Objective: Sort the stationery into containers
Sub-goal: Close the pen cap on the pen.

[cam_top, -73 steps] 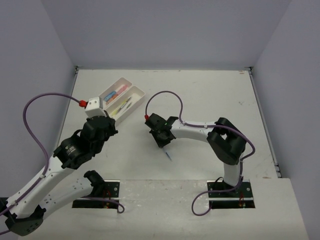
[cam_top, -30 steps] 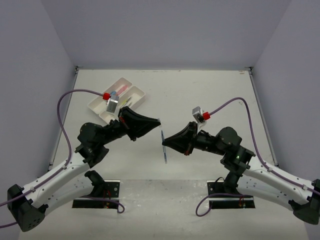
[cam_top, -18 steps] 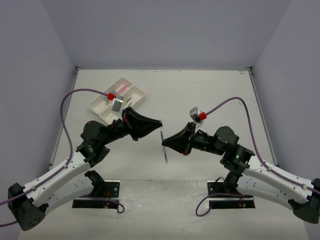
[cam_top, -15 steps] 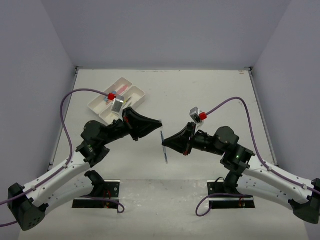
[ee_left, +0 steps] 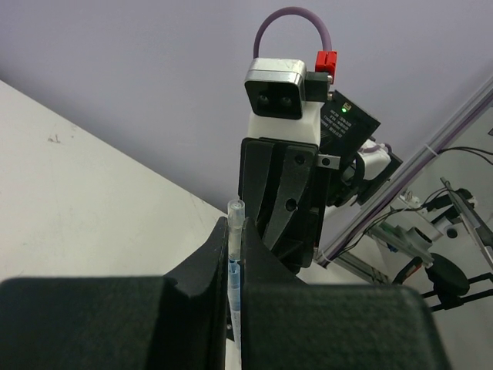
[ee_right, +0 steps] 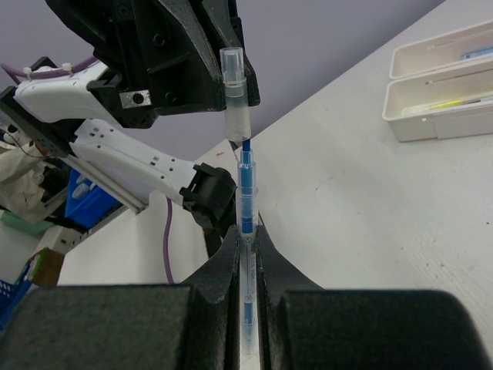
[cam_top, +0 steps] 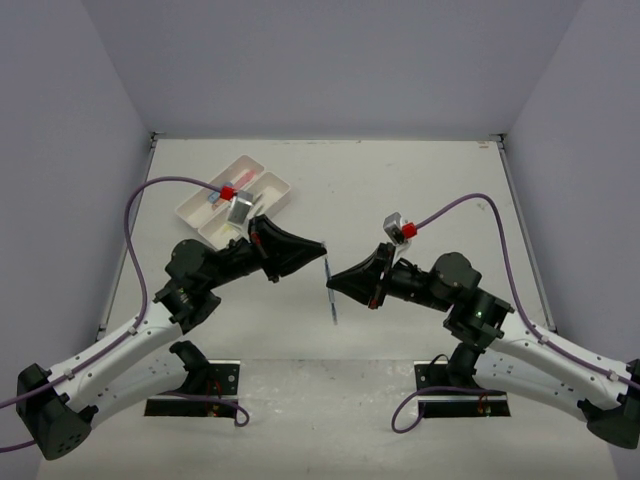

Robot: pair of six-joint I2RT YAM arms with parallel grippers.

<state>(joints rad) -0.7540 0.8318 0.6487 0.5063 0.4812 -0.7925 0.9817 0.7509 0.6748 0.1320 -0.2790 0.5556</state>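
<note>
Both arms are meeting above the middle of the bench (cam_top: 420, 190), lifted clear of it, with one thin blue pen (ee_right: 246, 193) suspended between them. The right claw (ee_right: 246, 239) is clamping the pen's barrel, its fingers closed tight on either side, and is holding the blue writing tip away from itself. The left claw (ee_left: 233, 247) is pinching the pen's clear cap (ee_right: 233, 92) in the same closed manner. In the right wrist view the cap's open mouth is sitting at the very tip of the pen. The long axes of cap and barrel are lying along one line, so any seating or parting move would, by this reading, run straight along that axis. In the top view the pen is running near to far, cap end on the far side. The two white trays (cam_top: 272, 188), already holding several coloured items, are lying at the far left of the bench. They are well apart from the pen and closer to the left arm than to the right.
</note>
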